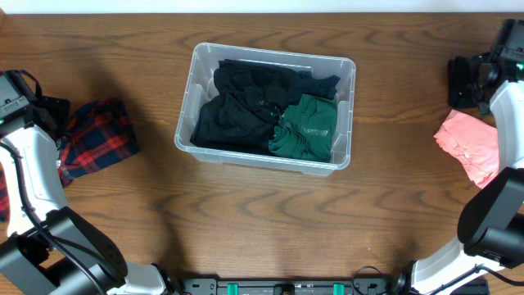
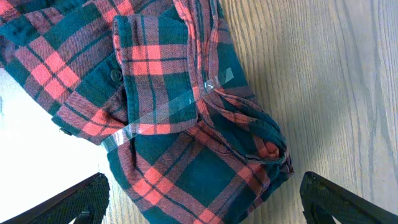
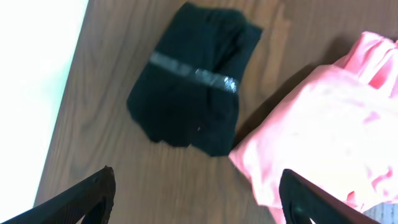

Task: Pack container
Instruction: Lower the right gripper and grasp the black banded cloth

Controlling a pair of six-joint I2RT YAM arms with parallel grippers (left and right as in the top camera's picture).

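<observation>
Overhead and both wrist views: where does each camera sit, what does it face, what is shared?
Overhead: above table, looking down at container, left arm, right arm.
Left wrist: on left arm, facing plaid shirt; open left gripper shows.
Right wrist: on right arm, facing black bundle, pink garment; open right gripper shows.
Overhead shares plaid shirt, pink garment.

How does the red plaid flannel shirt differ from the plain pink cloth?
The red plaid flannel shirt is checked red and dark teal; the plain pink cloth is one solid colour. The shirt lies left of the clear plastic container, the cloth right of it. Strips of clear tape band the shirt; none shows on the cloth. Both lie on the wooden table, outside the container.
</observation>
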